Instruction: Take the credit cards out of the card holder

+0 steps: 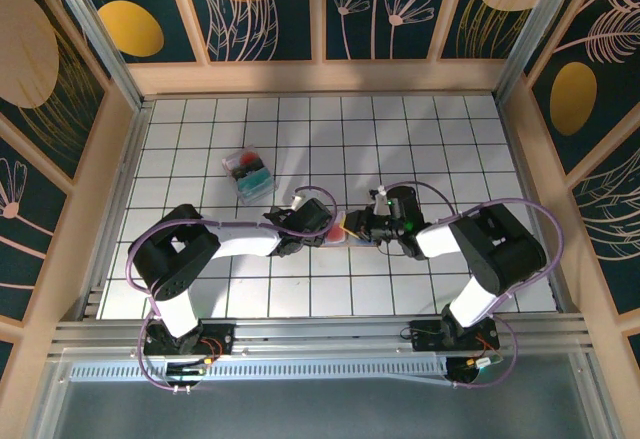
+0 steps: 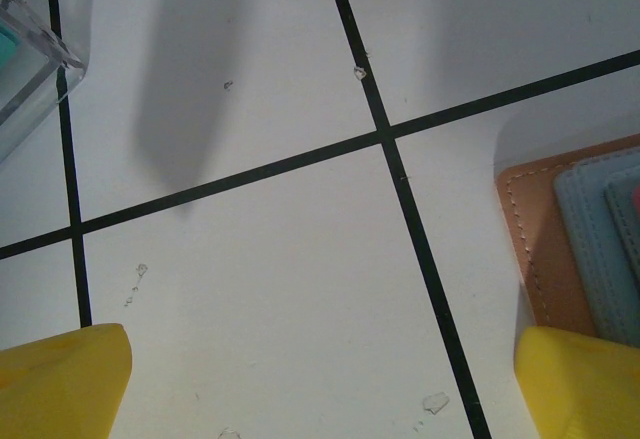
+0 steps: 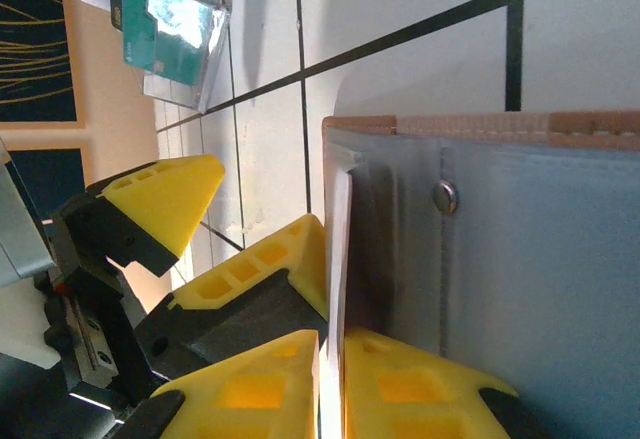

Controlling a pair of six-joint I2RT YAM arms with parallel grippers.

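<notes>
One credit card (image 3: 338,239) pokes edge-on from a grey-blue pocket of the open card holder (image 3: 540,279) mid-table. Its length runs straight into my right pincer (image 3: 332,369), which has not yet closed on that edge. My left pincer (image 2: 320,359) hangs spread just beside the holder. The clear box (image 3: 170,29), holding teal things, sits well apart.
</notes>
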